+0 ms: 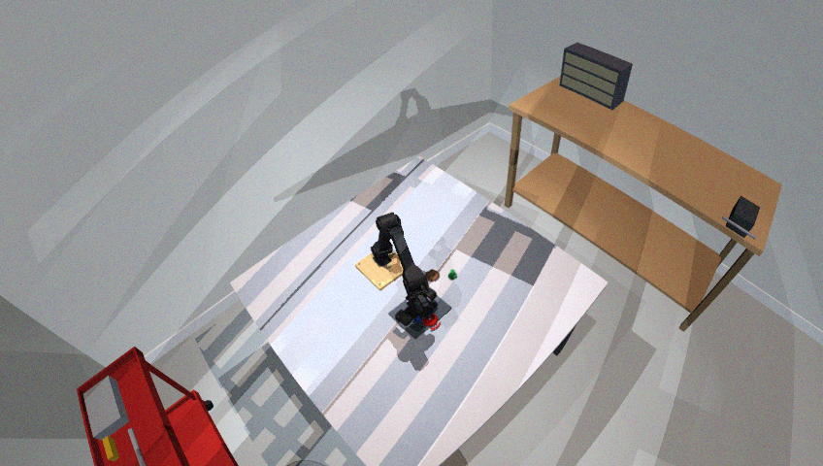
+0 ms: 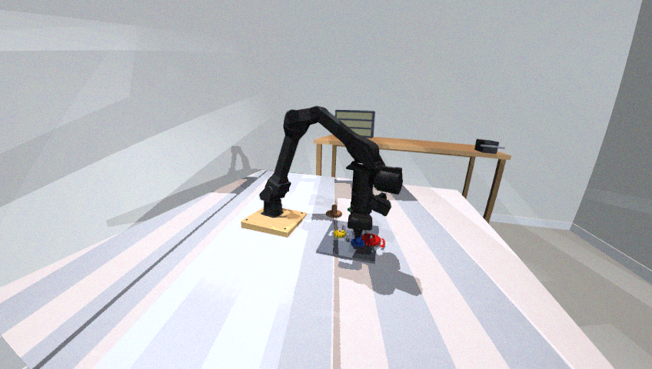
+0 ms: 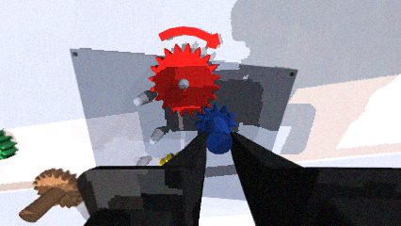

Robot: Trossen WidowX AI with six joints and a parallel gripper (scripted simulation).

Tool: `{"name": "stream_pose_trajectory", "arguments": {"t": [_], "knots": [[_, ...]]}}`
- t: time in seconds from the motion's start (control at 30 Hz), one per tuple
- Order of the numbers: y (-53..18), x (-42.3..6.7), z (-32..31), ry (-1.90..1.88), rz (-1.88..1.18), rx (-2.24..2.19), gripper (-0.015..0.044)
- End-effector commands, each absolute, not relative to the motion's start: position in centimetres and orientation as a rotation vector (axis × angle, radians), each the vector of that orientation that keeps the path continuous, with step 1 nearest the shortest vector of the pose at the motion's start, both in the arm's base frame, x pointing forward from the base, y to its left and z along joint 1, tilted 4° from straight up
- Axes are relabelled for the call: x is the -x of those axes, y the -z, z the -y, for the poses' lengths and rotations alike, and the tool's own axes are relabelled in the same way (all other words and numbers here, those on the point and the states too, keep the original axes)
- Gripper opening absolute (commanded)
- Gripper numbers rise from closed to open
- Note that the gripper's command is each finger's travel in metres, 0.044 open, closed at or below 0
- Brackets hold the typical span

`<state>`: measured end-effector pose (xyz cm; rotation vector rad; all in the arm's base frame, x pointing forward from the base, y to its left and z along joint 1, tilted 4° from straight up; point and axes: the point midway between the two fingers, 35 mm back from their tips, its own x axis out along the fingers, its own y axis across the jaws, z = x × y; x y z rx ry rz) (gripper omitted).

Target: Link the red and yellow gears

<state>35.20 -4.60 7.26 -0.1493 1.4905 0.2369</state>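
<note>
My gripper (image 3: 217, 137) (image 2: 357, 237) is shut on the handle of the blue gear (image 3: 216, 120) (image 2: 357, 242), low over the grey board (image 3: 108, 127) (image 2: 327, 249). The blue gear's teeth are right beside the lower right edge of the red gear (image 3: 184, 85) (image 2: 371, 240) (image 1: 430, 320); whether it sits flat on a peg is hidden. The yellow gear (image 2: 338, 233) (image 3: 168, 159) is partly covered by a finger in the wrist view. Bare pegs show left of and below the red gear, such as one peg (image 3: 143, 100) and another peg (image 3: 157, 136).
The brown gear (image 1: 432, 275) (image 2: 334, 213) (image 3: 56, 185) and the green gear (image 1: 452, 275) (image 3: 7, 144) stand on the table beyond the board. The red arrow (image 3: 188, 32) lies beside the red gear. The arm's wooden base (image 1: 378, 277) (image 2: 270, 224) is on the table.
</note>
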Motion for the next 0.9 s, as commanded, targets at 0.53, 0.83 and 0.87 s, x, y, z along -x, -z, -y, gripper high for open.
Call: {"name": "stream_pose_trajectory", "arguments": {"t": [0.53,0.83,0.87], "knots": [[-9.2,-35.2,4.8,-0.212,-1.494,0.120,0.0140],[-11.2,-35.0,2.3,-0.226,-1.498,0.134,0.0219],[-11.3,-35.0,0.6,-0.225,-1.498,0.131,0.0245]]}}
